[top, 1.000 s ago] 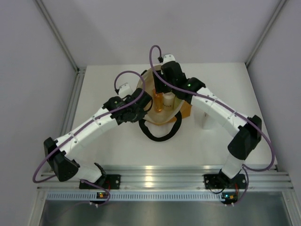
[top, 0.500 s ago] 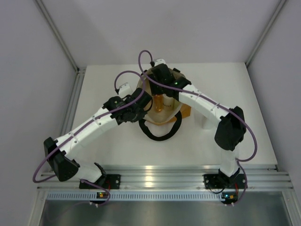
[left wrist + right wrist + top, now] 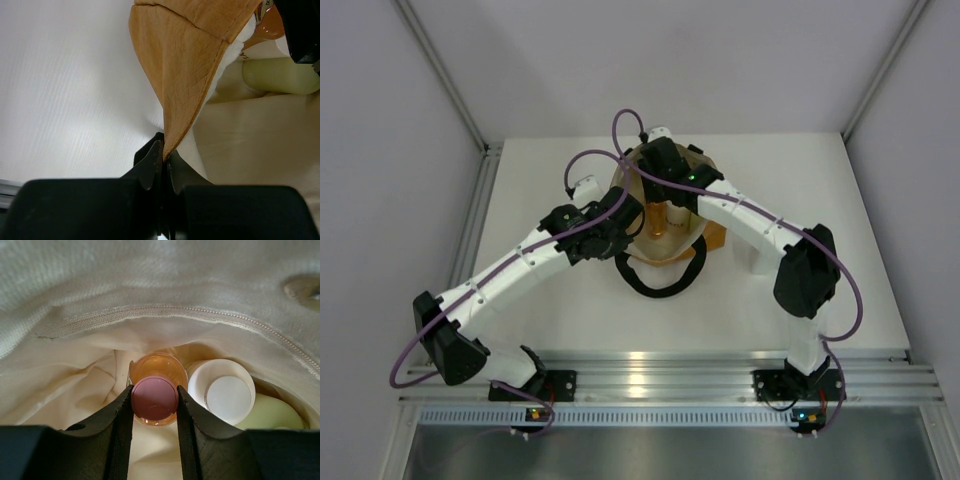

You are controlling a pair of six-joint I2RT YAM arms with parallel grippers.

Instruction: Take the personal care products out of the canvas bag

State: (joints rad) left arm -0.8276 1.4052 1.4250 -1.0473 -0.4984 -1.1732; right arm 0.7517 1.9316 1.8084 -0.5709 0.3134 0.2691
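The canvas bag (image 3: 718, 235) stands open mid-table, mustard-orange outside (image 3: 185, 65) and cream inside (image 3: 150, 285). My left gripper (image 3: 632, 215) is shut on the bag's left rim (image 3: 164, 155) and holds it up. My right gripper (image 3: 663, 195) reaches down into the bag. Its fingers (image 3: 155, 388) press on both sides of the pink cap of the orange bottle (image 3: 156, 371), which stands upright. Right beside it stands a white bottle with a white top, then the pale yellow-green bottle (image 3: 272, 412). This bottle (image 3: 280, 75) also shows in the left wrist view. The jar and the dark-capped bottle are not visible in the bag.
A black loop handle (image 3: 655, 285) lies on the table in front of the bag. A small white object (image 3: 752, 262) stands on the table right of the bag, partly under my right arm. Metal rails (image 3: 650, 375) run along the near edge.
My right arm has swung left and lowered its gripper into the bag over the orange bottle. The left arm and the bag have stayed put.
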